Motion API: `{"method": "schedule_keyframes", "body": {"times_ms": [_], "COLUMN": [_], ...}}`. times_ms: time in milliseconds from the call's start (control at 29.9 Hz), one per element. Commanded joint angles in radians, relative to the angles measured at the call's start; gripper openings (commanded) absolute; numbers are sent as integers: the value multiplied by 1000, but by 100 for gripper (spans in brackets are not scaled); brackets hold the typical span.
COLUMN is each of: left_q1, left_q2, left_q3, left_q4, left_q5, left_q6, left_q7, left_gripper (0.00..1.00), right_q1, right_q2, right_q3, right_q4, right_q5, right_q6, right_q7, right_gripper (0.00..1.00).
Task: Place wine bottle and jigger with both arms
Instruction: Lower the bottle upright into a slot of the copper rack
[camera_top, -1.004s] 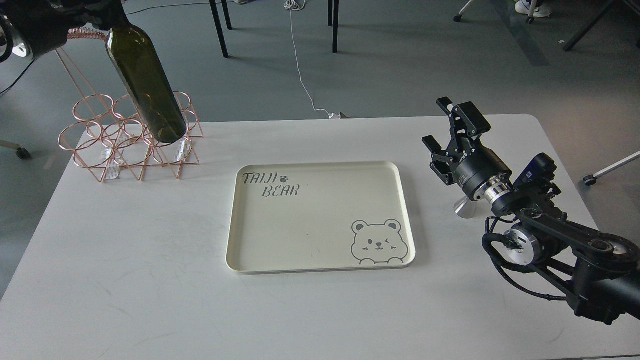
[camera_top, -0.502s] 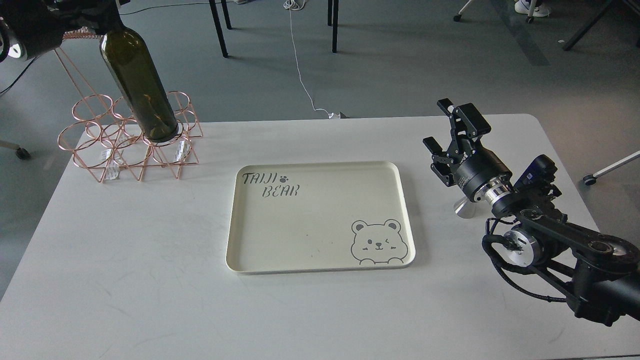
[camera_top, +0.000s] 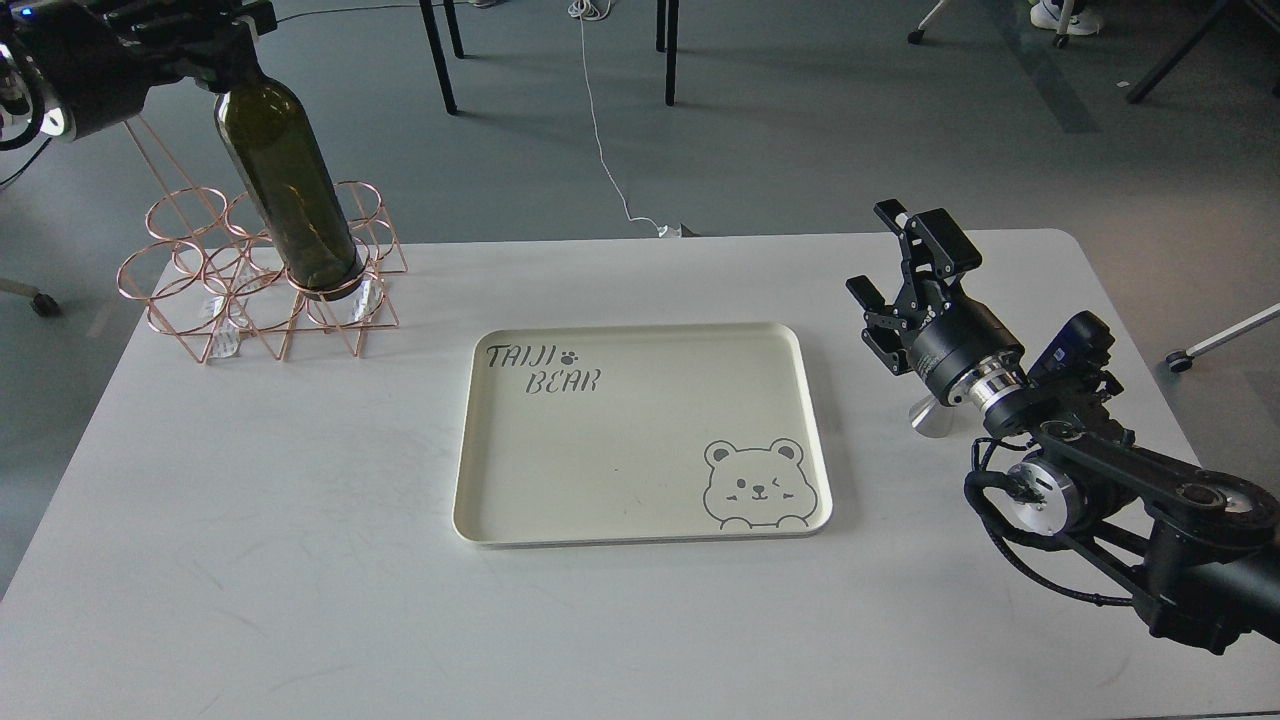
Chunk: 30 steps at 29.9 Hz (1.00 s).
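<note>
The dark green wine bottle (camera_top: 290, 190) stands nearly upright at the far left, its base inside a front ring of the copper wire rack (camera_top: 180, 290). My left gripper (camera_top: 222, 40) is shut around its neck at the top left corner; the neck is hidden by it. My right gripper (camera_top: 905, 258) is open and empty above the table's right side. The silver jigger (camera_top: 930, 418) lies just below and behind my right wrist. Only one cone of it shows.
A cream tray (camera_top: 640, 330) with a bear drawing and "TAIJI BEAR" lettering lies in the middle of the white table (camera_top: 250, 520). Chair legs and a white cable are on the floor beyond the far edge.
My left gripper has lowered the bottle a little, and its base has gone down into the rack's ring. The right arm has hardly moved.
</note>
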Motion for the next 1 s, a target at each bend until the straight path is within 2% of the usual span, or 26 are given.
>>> {"method": "schedule_keyframes", "body": {"times_ms": [0, 970], "left_q1": [17, 98], "left_q2": [-16, -85], "left_q3": [0, -3], "left_q4": [1, 56], "left_q5": [0, -10], "left_q6": [25, 54], "left_q7": [0, 0], "left_gripper": [15, 24], "right_q1": [-2, -8], "right_q2": [0, 0], "right_q3": [0, 2], "right_q4": [0, 0], "right_q5": [0, 0], "right_q6": [-1, -1], "right_q7": [0, 0], "right_gripper": [99, 99]}}
